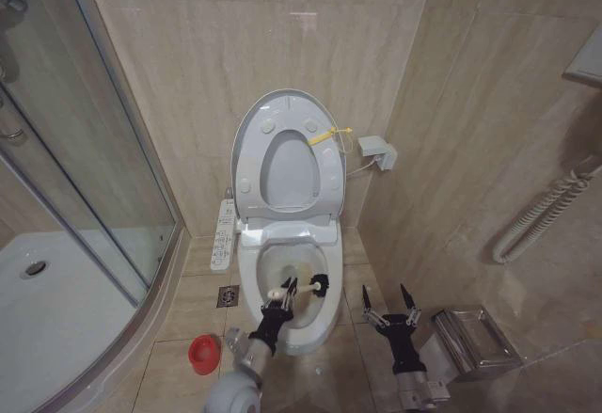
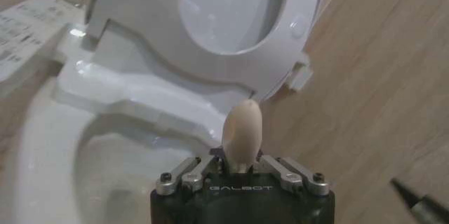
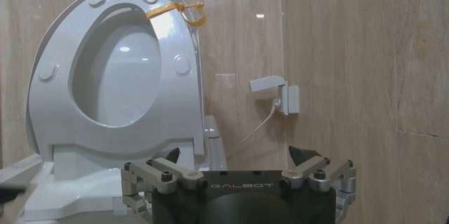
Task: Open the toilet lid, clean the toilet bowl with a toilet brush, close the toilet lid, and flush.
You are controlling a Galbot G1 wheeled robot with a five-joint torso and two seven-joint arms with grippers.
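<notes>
Lid: toilet lid raised against the wall.
Left gripper: jaws grasping the toilet brush over the toilet bowl.
Right gripper: jaws released, beside the bowl.

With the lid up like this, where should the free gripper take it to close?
Take the yellow loop on the toilet lid at its upper edge. It sticks out toward the right gripper, whose jaws are open, so come from the right; the upright lid looks glossy.
</notes>
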